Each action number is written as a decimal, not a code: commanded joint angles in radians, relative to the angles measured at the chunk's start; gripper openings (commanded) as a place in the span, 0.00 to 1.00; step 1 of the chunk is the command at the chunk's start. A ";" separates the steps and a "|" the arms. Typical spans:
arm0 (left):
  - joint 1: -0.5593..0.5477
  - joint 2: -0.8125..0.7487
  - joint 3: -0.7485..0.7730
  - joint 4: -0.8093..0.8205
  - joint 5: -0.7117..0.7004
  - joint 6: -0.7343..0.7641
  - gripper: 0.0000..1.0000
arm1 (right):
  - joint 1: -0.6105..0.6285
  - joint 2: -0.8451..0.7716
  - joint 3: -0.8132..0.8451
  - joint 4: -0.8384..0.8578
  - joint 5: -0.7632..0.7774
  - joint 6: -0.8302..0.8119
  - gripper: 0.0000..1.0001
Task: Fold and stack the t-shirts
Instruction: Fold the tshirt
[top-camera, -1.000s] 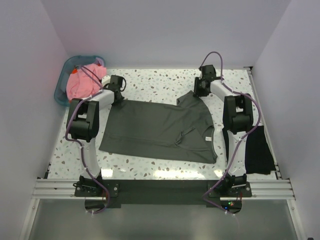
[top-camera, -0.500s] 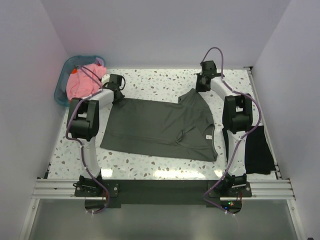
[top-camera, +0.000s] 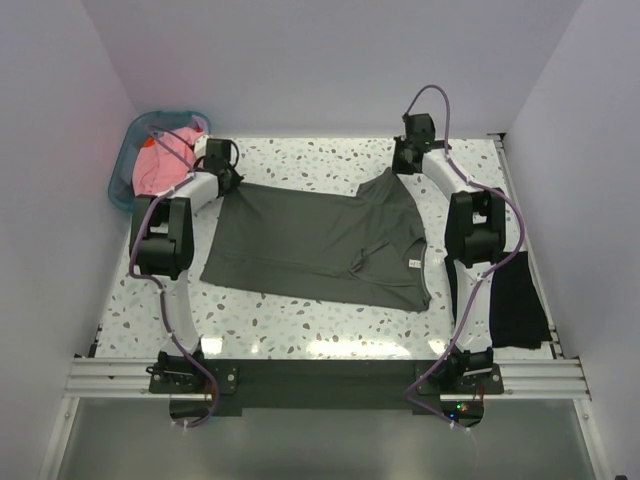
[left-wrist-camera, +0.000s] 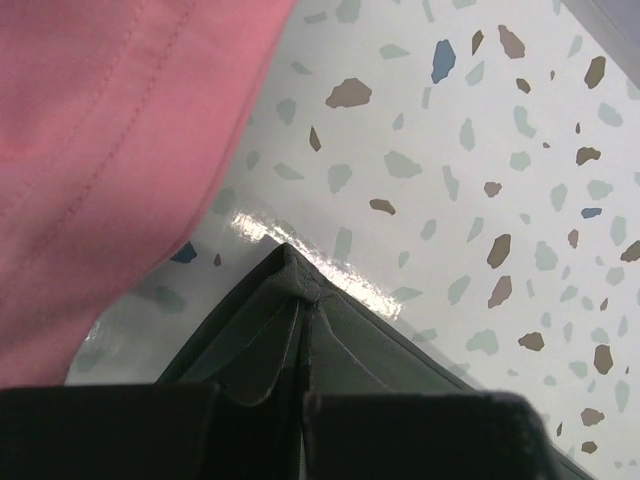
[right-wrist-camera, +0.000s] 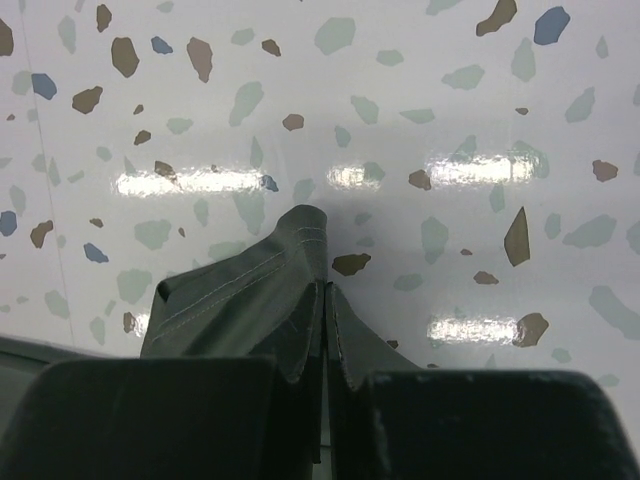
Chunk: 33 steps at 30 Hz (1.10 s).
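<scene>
A dark olive-grey t-shirt (top-camera: 320, 245) lies spread across the middle of the speckled table. My left gripper (top-camera: 226, 182) is shut on its far left corner; the pinched cloth (left-wrist-camera: 290, 330) peaks between the jaws. At the far right, my right gripper (top-camera: 402, 166) is shut on the shirt's far right corner (right-wrist-camera: 290, 290), which it holds raised off the table. A black t-shirt (top-camera: 515, 300) lies folded at the right edge. A salmon-pink t-shirt (top-camera: 160, 165) sits in the basket and fills the upper left of the left wrist view (left-wrist-camera: 100, 150).
A teal plastic basket (top-camera: 135, 140) stands at the far left corner. White walls close in the table on three sides. The arms' bases and a metal rail (top-camera: 320, 378) run along the near edge.
Both grippers have closed on the far corners of the olive-grey shirt and pulled them toward the back of the table. The shirt has stretched out and shifted away from the near edge.
</scene>
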 joint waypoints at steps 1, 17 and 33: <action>0.017 -0.002 0.026 0.068 0.034 0.030 0.00 | -0.007 -0.051 0.004 0.041 0.000 0.003 0.00; 0.039 -0.130 -0.163 0.146 0.085 0.018 0.00 | -0.007 -0.418 -0.441 0.191 -0.024 0.075 0.00; 0.050 -0.316 -0.378 0.113 0.045 -0.063 0.00 | 0.013 -0.746 -0.829 0.233 0.010 0.178 0.00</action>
